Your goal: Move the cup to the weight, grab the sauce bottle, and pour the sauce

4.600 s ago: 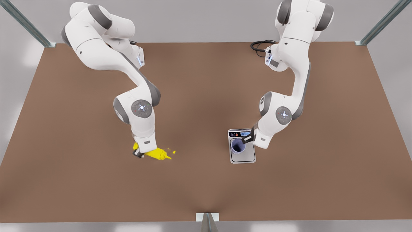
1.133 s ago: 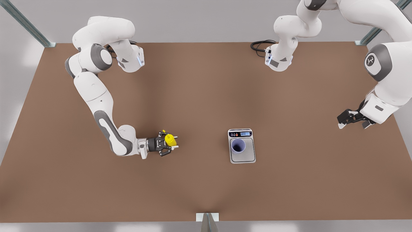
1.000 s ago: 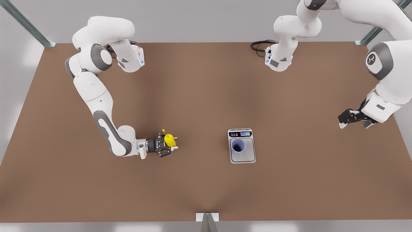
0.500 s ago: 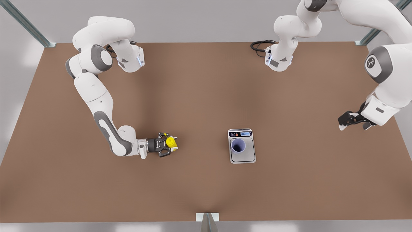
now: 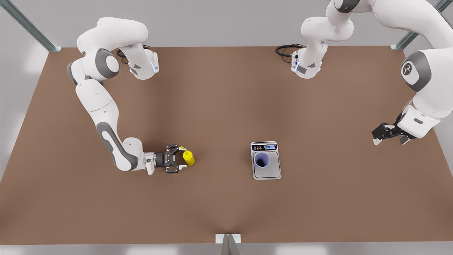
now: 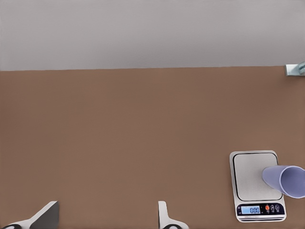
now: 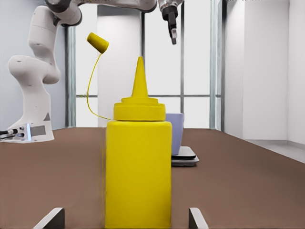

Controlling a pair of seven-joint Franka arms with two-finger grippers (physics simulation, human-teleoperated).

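on the smooth brown table [image 5: 219,106] we see the sauce bottle [image 5: 188,158], a small round yellow bottle that looks like shiny plastic. it stands straight up on its flat bottom, so its long side runs up and down. in the right wrist view its thin pointy tip [image 7: 139,76] aims at the ceiling, and a little yellow cap [image 7: 97,42] hangs off to one side on a thin string.

well apart from the bottle, toward the front view's right, sits the weight [image 5: 266,160]. it is a flat silver-grey box shape with a black strip, a blue screen and tiny red buttons at its far end. the cup [image 5: 262,160] stands on it, near that strip. the cup is plain pale purple-blue, smooth, dark inside, and wider at the top than at the bottom.

the right gripper [image 5: 179,163] lies low and sideways, just beside the bottle, on the side away from the weight. its two fingers are spread wide. the bottle stands just past the tips and we see no finger pressing it. it holds nothing.

the left gripper [image 5: 388,139] hangs by the table's edge at the front view's right, far from everything. in the left wrist view its pale fingertips [image 6: 164,215] are spread wide with bare table between them, and it waits there.
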